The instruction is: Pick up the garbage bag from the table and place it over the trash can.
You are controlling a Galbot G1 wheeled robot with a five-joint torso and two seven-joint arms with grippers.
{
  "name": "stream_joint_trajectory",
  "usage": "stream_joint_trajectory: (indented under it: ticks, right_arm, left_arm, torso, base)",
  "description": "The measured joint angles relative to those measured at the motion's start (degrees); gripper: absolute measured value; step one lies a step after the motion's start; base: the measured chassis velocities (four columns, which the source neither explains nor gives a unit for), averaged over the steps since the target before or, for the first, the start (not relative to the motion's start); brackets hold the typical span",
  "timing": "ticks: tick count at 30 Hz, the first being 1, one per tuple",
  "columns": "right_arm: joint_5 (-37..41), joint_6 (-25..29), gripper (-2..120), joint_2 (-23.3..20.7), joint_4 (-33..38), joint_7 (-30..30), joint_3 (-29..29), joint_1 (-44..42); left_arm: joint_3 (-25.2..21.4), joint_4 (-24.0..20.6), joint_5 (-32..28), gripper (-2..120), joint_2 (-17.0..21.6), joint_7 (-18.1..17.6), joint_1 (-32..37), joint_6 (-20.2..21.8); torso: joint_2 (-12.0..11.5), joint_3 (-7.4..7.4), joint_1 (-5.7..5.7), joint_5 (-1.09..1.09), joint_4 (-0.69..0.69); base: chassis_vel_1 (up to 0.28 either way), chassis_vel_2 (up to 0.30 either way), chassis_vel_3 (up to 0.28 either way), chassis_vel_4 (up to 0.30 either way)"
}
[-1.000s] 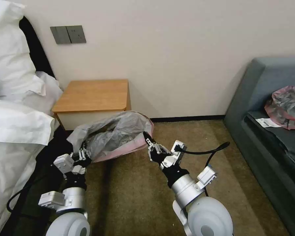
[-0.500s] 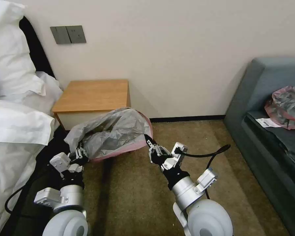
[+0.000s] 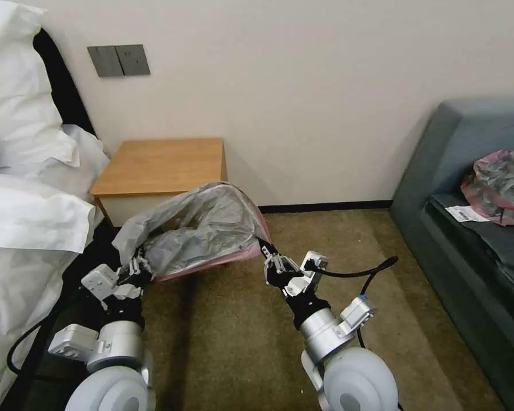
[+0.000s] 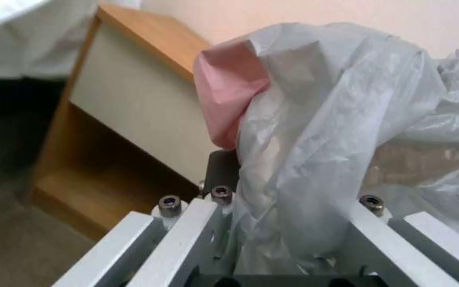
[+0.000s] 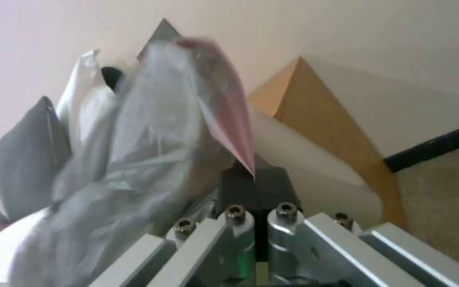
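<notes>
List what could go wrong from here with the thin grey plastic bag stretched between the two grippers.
1. The thin translucent grey garbage bag with a pink rim hangs from small pinches by the left gripper and right gripper; either corner might slip out.
2. Pulled taut between them, the wrinkly film may tear.
3. It hangs close to the small wooden nightstand and might snag on its corner.
</notes>
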Motion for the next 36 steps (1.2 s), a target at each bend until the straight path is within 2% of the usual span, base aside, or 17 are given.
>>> stream_joint_trajectory:
  ticks: [14, 22, 28, 36]
  right_arm:
    - [-4.0, 3.0, 0, 0.3, -4.3, -0.8, 0.7, 1.3]
    - [-7.6, 4.6, 0, 0.8, -5.8, -1.5, 0.7, 1.7]
    - [-10.5, 6.0, 0, 0.6, -7.2, -2.1, 0.8, 1.8]
    - [-12.0, 6.5, 0, 0.3, -8.3, -2.1, 1.1, 2.2]
  left_arm:
    - [1.2, -5.1, -6.4, 8, -0.8, -1.5, 2.1, 3.1]
    - [1.4, -5.2, -6.6, 8, -1.0, -1.7, 2.6, 3.6]
    - [1.5, -5.2, -10.7, 8, -0.7, -2.9, 2.9, 4.9]
    - [1.4, -5.2, -12.4, 8, -0.5, -3.7, 2.9, 6.3]
  torso:
    - [0.0, 0.0, 0.0, 0.01, 0.0]
    - [0.0, 0.0, 0.0, 0.0, 0.0]
    - [0.0, 0.0, 0.0, 0.0, 0.0]
    - [0.0, 0.0, 0.0, 0.0, 0.0]
  base:
    - [0.0, 0.0, 0.0, 0.0]
    - [0.0, 0.0, 0.0, 0.0]
    - [0.0, 0.0, 0.0, 0.0]
    - [0.0, 0.0, 0.0, 0.0]
